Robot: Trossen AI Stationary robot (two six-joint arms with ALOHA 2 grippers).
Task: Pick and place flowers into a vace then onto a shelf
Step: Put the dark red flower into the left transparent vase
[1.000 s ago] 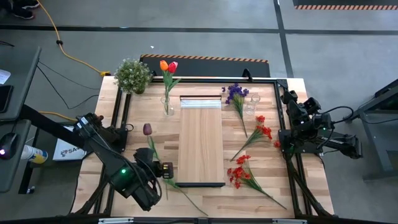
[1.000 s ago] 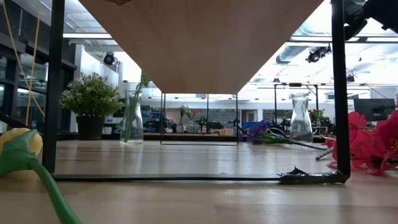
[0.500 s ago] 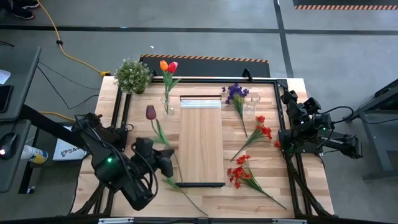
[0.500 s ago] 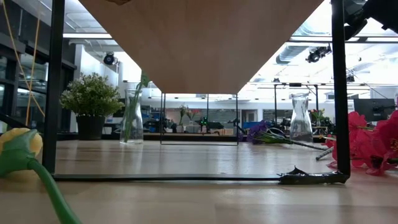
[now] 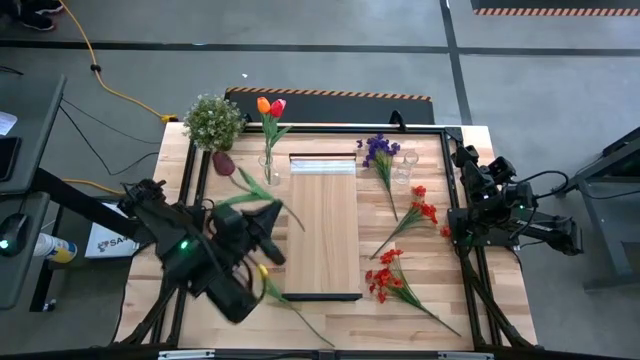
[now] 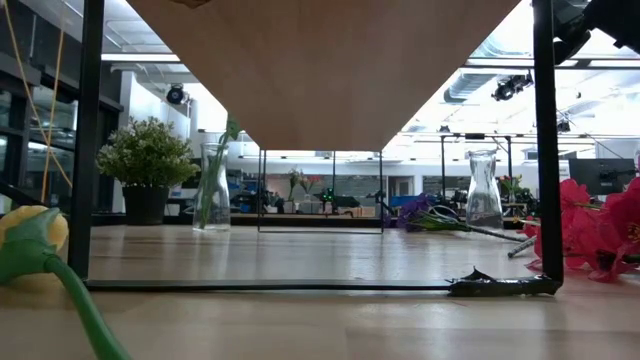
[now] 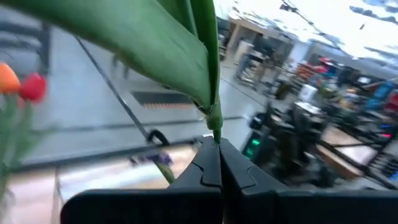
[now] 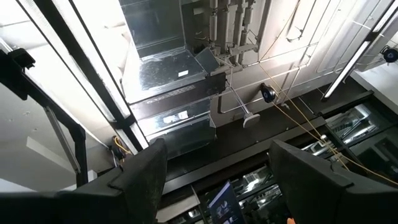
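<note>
Green potted plant (image 5: 214, 122) beside vase (image 5: 270, 168)

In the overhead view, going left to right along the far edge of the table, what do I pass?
Bushy green potted plant → clear glass vase holding orange and red tulips → purple sprig → empty clear glass vase → parked right gripper.

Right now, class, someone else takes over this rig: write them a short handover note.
Left gripper: shut on the dark purple tulip, lifted near the vase.
Right gripper: open, parked at the table's right edge.
Done: orange and red tulips in that vase.
Left: purple sprig, red sprays, yellow tulip on the table; second vase empty; shelf bare.
</note>
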